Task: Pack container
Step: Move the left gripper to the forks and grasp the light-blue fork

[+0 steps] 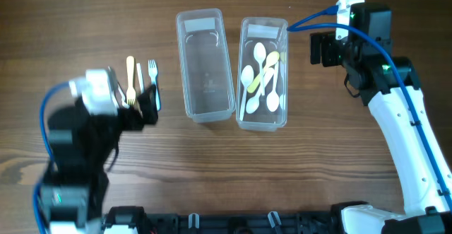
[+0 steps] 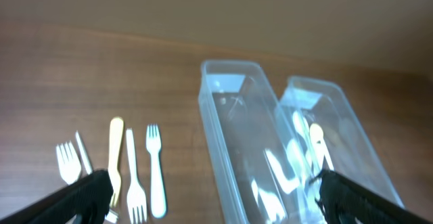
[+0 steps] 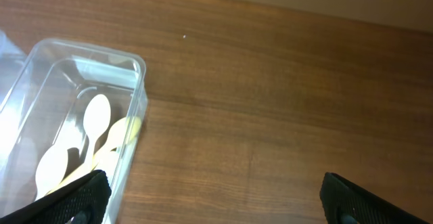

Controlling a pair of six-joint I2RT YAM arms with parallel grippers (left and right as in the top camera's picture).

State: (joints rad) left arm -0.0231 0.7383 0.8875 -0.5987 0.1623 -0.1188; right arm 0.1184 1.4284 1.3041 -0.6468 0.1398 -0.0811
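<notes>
Two clear plastic containers stand side by side. The left container is empty. The right container holds several white and yellow plastic spoons. Several white and yellow forks lie on the table left of the containers. My left gripper is open and empty, hovering over the forks' near ends. My right gripper is open and empty, above bare table right of the spoon container.
The wooden table carries only the containers and cutlery. A blue cable runs from the right arm near the spoon container's far corner.
</notes>
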